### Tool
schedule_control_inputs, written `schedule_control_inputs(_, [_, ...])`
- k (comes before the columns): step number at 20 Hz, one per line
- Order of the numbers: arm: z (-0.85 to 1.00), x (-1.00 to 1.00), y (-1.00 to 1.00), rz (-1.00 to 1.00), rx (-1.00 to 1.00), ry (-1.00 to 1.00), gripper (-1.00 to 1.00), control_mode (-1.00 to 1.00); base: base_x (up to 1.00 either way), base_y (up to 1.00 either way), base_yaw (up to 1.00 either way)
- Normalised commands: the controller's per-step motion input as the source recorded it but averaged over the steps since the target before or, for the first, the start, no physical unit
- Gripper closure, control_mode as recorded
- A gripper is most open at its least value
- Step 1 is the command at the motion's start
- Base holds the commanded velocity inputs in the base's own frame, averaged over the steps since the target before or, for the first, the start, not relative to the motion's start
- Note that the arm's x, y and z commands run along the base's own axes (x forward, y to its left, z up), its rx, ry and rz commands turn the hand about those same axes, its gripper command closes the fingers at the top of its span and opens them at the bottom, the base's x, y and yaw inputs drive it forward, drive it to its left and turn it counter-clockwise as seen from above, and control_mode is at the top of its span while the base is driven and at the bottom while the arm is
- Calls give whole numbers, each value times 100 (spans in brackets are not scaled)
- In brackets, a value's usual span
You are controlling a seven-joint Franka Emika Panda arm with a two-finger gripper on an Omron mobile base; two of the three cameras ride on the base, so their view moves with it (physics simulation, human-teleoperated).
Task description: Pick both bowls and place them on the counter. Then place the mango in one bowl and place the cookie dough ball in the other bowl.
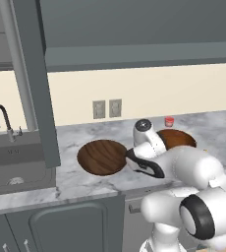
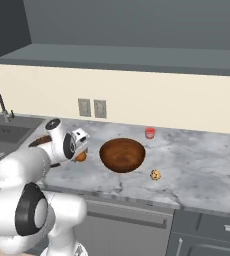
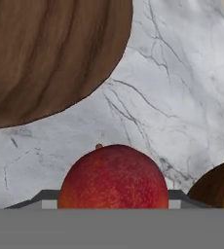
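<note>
The orange-red mango sits between my gripper's fingers, which press against both its sides. The gripper hangs low over the marble counter, between the two bowls, with the mango just under the hand. The wide dark brown bowl lies to its left and also shows in the hand view. The deeper reddish-brown bowl stands to its right, half hidden by my arm in the left base view. The speckled cookie dough ball rests on the counter right of that bowl.
A small red cylinder stands near the back wall behind the reddish-brown bowl. A sink with a black tap lies to the left. A cabinet side panel comes down near the sink.
</note>
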Motion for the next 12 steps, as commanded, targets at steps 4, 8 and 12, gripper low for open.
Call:
schedule_control_inputs(4, [69, -1, 43, -6, 0, -6, 100, -100, 0, 0, 0])
schedule_control_inputs(8, [38, 3, 66, -1, 0, 0, 100, -100, 0, 0, 0])
schedule_control_inputs(12, [21, 20, 70, 0, 1, 2, 100, -100, 0, 0, 0])
